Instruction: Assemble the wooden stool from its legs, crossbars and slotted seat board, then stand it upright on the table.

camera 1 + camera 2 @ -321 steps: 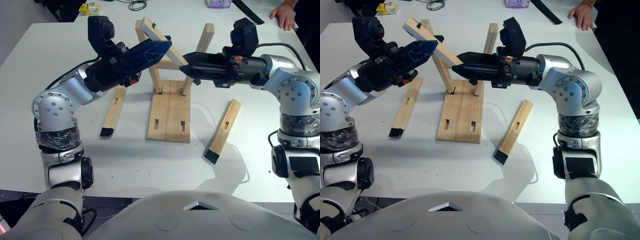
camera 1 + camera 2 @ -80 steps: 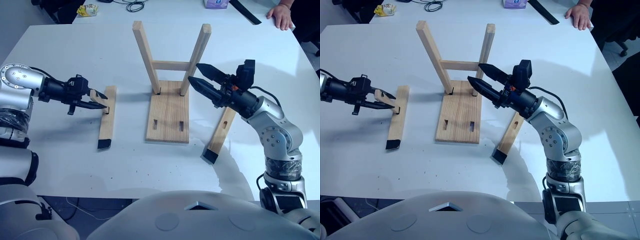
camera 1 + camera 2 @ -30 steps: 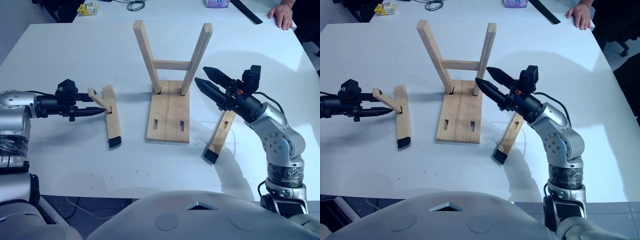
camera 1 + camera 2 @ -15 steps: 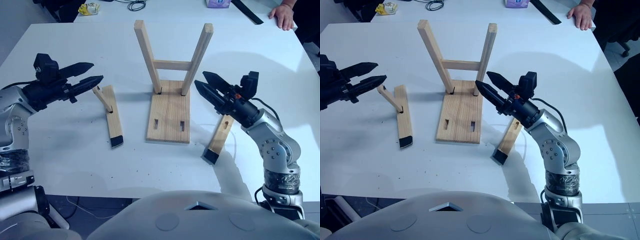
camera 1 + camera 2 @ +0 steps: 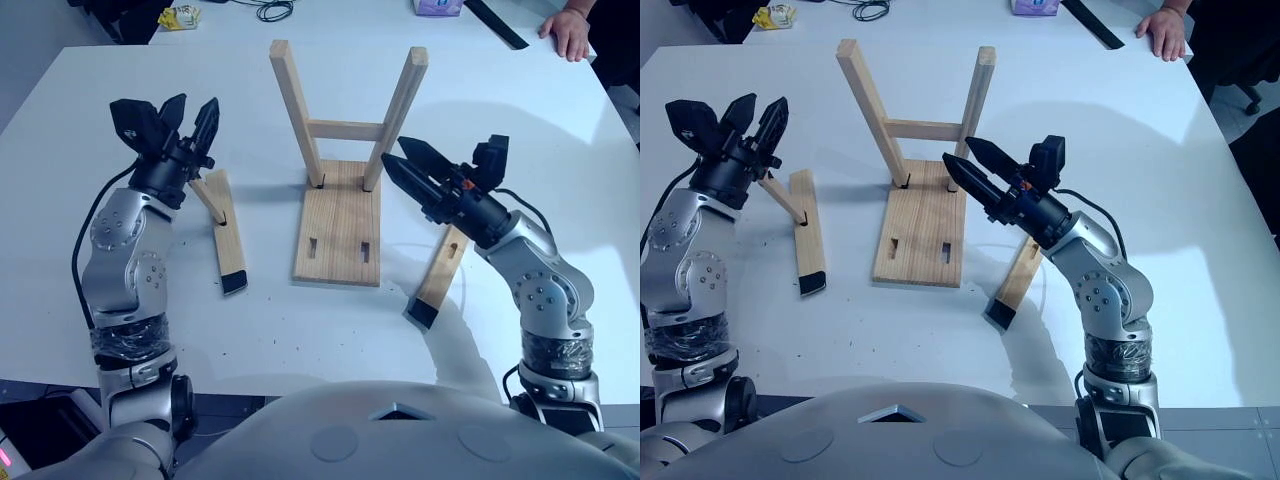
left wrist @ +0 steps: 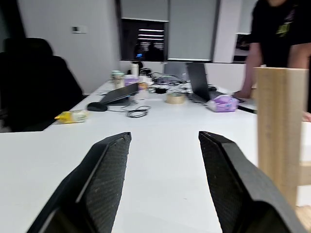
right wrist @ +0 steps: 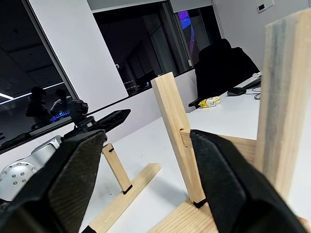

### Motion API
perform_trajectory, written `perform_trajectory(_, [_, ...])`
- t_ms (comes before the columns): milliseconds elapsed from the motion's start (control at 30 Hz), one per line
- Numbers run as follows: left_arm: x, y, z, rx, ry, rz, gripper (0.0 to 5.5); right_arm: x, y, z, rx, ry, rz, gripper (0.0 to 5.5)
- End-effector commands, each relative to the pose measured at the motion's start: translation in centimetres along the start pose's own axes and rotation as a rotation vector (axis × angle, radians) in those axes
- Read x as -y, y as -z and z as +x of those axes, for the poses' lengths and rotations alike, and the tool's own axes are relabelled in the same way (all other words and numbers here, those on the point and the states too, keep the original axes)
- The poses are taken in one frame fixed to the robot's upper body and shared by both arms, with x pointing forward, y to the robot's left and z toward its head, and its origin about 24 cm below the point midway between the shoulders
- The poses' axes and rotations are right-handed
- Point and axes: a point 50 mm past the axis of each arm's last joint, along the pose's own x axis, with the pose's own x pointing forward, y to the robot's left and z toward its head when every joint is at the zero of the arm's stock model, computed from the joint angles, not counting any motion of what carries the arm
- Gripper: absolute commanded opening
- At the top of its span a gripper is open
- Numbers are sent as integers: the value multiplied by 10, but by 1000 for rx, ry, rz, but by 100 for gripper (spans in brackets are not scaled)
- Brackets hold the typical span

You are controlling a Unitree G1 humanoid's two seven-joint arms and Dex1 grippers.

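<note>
The slotted seat board (image 5: 335, 228) lies flat mid-table. Two legs (image 5: 295, 115) (image 5: 392, 118) stand in its far slots, joined by a crossbar (image 5: 345, 130). To the left, a loose leg (image 5: 228, 235) lies on the table with a short crossbar (image 5: 205, 192) sticking up from it at a slant. Another loose leg (image 5: 440, 268) lies to the right of the board. My left gripper (image 5: 195, 103) is open in the air just above that slanted crossbar, holding nothing. My right gripper (image 5: 398, 154) is open beside the standing right leg, apart from it.
A person's hand (image 5: 570, 25) rests on the far right corner of the table, next to a black strip (image 5: 495, 22). A purple pack (image 5: 438, 6), cables (image 5: 272, 10) and a yellow item (image 5: 180, 15) lie beyond the far edge.
My left gripper has let go of the short crossbar and now points up and away, open. The right gripper has drifted slightly toward the standing leg. The short crossbar now sits in the left loose leg; the board, standing legs and right loose leg stayed put.
</note>
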Motion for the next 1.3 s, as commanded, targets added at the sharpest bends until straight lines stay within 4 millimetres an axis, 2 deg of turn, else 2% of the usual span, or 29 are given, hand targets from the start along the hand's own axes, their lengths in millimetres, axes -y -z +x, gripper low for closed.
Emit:
perform_trajectory(33, [10,-20,8,56,5,-5,259,-1,1,2,6,-2,9,322])
perform_trajectory(167, [15,-29,9,95,3,-7,259,-2,3,1,11,6,14,322])
perform_trajectory(267, [23,-66,10,324,23,-56,259,-2,2,1,14,10,13,322])
perform_trajectory(333, [22,-76,10,382,3,-56,259,-1,2,0,14,11,13,322])
perform_trajectory(400, [14,-67,10,335,-42,-45,259,-1,2,0,12,11,13,322])
perform_trajectory(533, [5,-30,7,133,-105,-22,259,-1,2,0,6,13,15,322])
perform_trajectory(567, [4,-18,6,68,-111,-25,259,-1,3,0,5,14,16,322])
perform_trajectory(667, [5,32,-9,-259,-115,-73,259,-1,3,0,-2,15,19,322])
perform_trajectory(700, [11,39,-13,-309,-79,-97,259,-1,3,0,-3,15,20,322])
perform_trajectory(800, [28,38,-18,-350,27,-138,259,0,2,1,-2,18,20,322])
perform_trajectory(933, [27,41,-23,-371,28,-116,259,0,1,1,-1,20,18,322])
perform_trajectory(1033, [24,31,-17,-306,23,-116,259,1,2,2,-1,23,17,322])
perform_trajectory(1133, [13,11,-7,-187,-20,-115,259,1,2,2,-1,23,17,322])
perform_trajectory(1233, [1,-27,3,10,-62,-132,259,0,2,1,1,23,18,322])
perform_trajectory(1300, [1,-52,6,136,-43,-168,259,0,2,2,0,21,20,322])
